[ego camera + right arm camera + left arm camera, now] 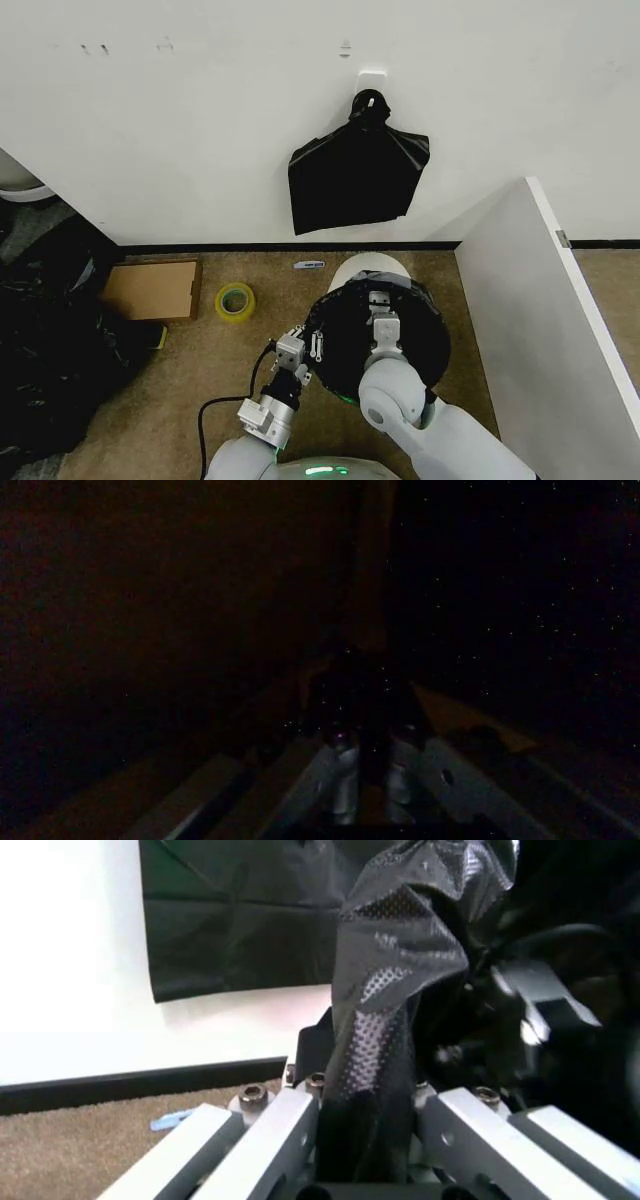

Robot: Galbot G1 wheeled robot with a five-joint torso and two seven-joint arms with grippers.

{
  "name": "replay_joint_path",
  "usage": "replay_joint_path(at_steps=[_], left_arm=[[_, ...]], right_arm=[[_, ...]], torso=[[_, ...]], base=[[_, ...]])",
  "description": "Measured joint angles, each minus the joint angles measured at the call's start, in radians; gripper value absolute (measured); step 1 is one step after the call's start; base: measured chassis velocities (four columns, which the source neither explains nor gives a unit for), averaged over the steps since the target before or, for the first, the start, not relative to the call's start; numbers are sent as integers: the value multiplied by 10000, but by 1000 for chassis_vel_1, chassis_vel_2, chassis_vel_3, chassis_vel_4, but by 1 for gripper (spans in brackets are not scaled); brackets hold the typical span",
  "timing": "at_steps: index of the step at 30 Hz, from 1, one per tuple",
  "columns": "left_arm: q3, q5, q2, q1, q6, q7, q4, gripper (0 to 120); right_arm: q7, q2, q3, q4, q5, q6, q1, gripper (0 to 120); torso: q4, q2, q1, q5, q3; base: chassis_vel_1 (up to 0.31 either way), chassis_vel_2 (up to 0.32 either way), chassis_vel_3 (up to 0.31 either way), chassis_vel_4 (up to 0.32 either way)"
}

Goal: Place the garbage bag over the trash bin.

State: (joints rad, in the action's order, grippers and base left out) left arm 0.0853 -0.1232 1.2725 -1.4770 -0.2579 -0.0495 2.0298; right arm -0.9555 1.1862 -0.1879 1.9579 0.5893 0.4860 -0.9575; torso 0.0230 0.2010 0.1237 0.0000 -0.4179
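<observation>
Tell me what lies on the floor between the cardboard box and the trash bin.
In the head view, the yellow tape roll sits on the carpet between the cardboard box and the trash bin.

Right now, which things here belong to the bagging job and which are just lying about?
Job: thin glossy black garbage bag, round white trash bin, left gripper, right gripper.

Lying about: yellow tape roll, flat cardboard box, squarish black bag hanging on the wall.

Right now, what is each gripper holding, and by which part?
Left gripper pinches the garbage bag by a bunched fold at its left edge. Right gripper is down inside the bag; its hold cannot be told.
</observation>
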Motion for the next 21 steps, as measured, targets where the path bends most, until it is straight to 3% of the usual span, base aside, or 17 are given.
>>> replay_joint_path(at_steps=[5,15,21], left_arm=[[100,86,-9,-57,-67,65,34,0],[866,-136,40,402,-39,-129,-330,0],[895,-238,13,369,-33,-36,-194,0]], right_arm=[[106,-17,50,-114,-139,-82,-79,0],[669,-610,-49,1555,69,37,-1210,0],[976,-739,155,1817,627,159,-1444,0]], torso=[[-1,0,0,1,0],[1,0,-1,1,1],[1,0,-1,1,1]], base=[[0,0,0,0],[0,0,0,0],[0,0,0,0]])
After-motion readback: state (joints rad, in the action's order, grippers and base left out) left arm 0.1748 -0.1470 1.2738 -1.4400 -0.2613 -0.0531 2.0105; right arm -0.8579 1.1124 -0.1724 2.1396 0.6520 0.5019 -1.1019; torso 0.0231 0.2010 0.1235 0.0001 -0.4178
